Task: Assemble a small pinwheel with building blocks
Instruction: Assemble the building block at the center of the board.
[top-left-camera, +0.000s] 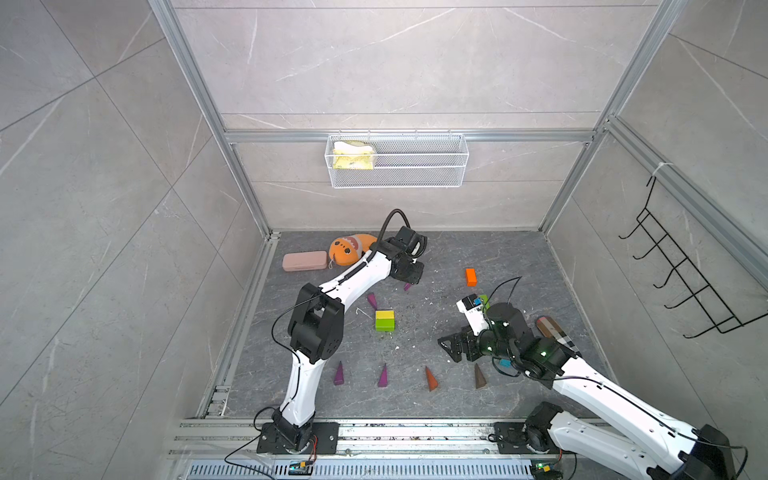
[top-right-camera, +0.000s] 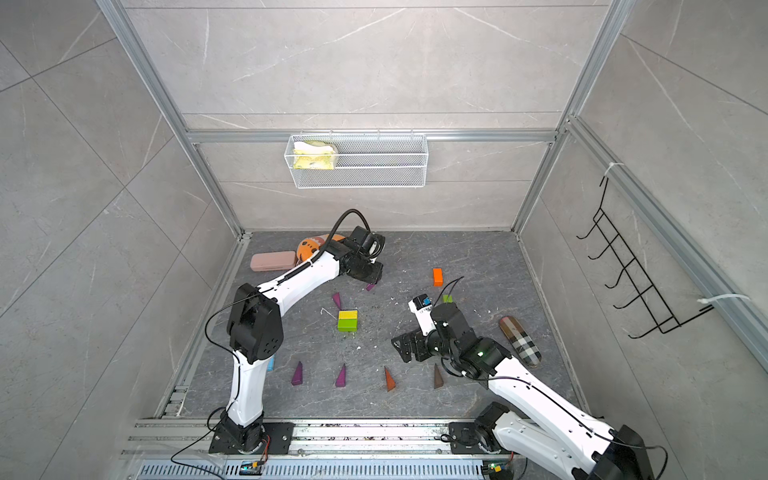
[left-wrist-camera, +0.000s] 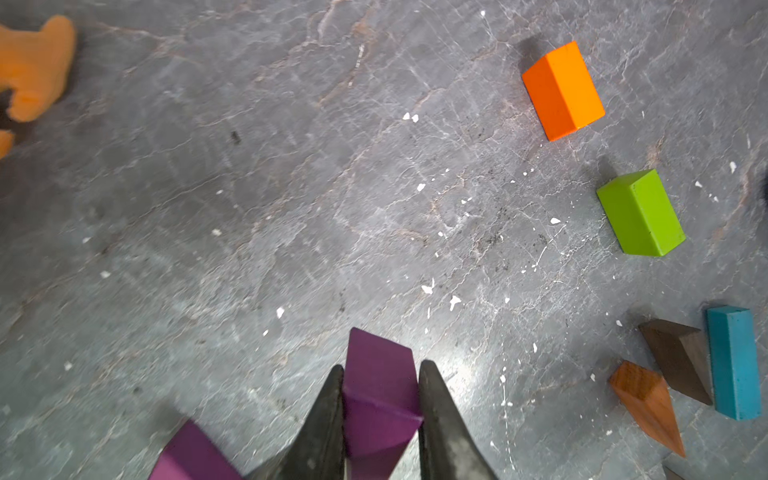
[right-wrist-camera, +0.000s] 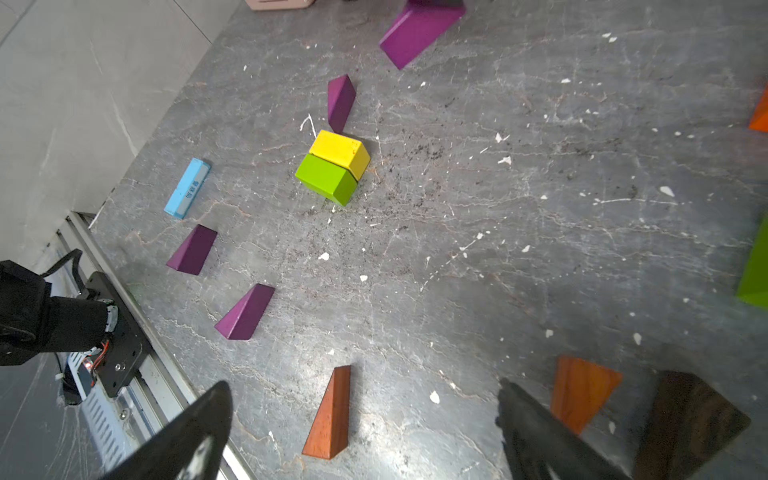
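Your left gripper (left-wrist-camera: 382, 365) is closed on a purple painted wedge block (top-left-camera: 407, 286), right of the orange plush shark (top-left-camera: 349, 249) in the frame's upper middle. Your right gripper (right-wrist-camera: 365, 385) stands wide and empty, mid-right, near a reddish-brown wedge (top-left-camera: 431, 379) on the grey stone counter (top-left-camera: 457, 249). Paired yellow and green bricks (top-left-camera: 385, 320) sit centre; bare counter lies between them and the right gripper.

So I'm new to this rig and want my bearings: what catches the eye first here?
The left hand grips a purple wedge toward the back of the floor. Mid-floor, a yellow brick sits flush against a green brick; four wedges line the near edge.
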